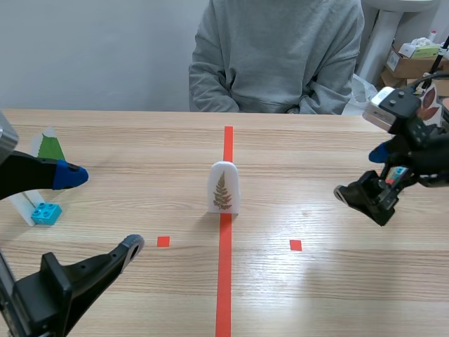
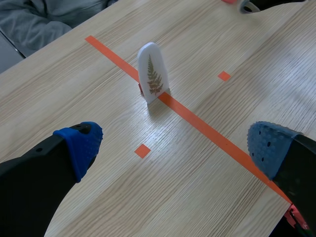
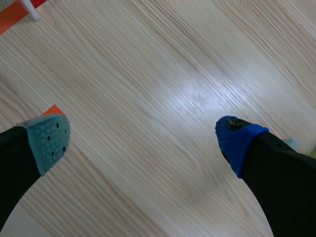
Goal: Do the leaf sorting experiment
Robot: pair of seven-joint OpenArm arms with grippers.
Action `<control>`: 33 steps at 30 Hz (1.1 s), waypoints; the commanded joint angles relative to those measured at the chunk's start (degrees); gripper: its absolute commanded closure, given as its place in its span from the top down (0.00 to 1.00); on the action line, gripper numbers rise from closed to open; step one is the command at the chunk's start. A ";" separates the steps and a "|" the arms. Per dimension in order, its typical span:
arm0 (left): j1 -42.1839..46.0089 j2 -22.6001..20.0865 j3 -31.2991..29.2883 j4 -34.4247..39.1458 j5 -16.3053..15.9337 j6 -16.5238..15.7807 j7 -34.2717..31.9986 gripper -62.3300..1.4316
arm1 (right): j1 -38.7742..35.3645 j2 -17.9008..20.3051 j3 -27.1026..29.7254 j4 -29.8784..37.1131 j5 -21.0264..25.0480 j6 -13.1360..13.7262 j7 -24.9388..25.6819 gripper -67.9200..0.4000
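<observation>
Looks like pick step: fern card (image 1: 224,187) stands upright on the ctr tape line (image 1: 224,281), untouched; your left gripper (image 1: 103,210) & right gripper (image 1: 361,172) both have jaws apart, empty, so next needs one centred round it w/o tipping.

- Fern card (image 1: 223,186) (image 2: 153,71): white, rounded top, brown-green fern frond printed on the face. Stands upright on the red tape line (image 1: 224,281) at mid-table, between the two small red squares and a little farther back.
- Green leaf card (image 1: 50,147): white with a green shape, upright near the table's left edge, partly hidden. A light blue block (image 1: 45,213) sits at its foot.
</observation>
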 commanded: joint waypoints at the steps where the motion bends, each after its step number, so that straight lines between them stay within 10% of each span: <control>1: -0.02 1.31 -0.11 0.35 0.81 0.15 -0.72 1.00 | 3.43 0.44 -1.68 -0.07 0.61 0.46 0.96 0.89; 16: -0.02 3.26 -0.11 0.35 1.99 0.28 -0.74 1.00 | 18.97 -12.17 -21.66 -15.85 -5.68 0.46 4.31 0.89; 33: -0.02 3.26 -0.11 0.35 1.99 0.28 -0.76 1.00 | 19.91 -20.44 -24.22 -23.17 -15.04 -0.68 12.85 0.84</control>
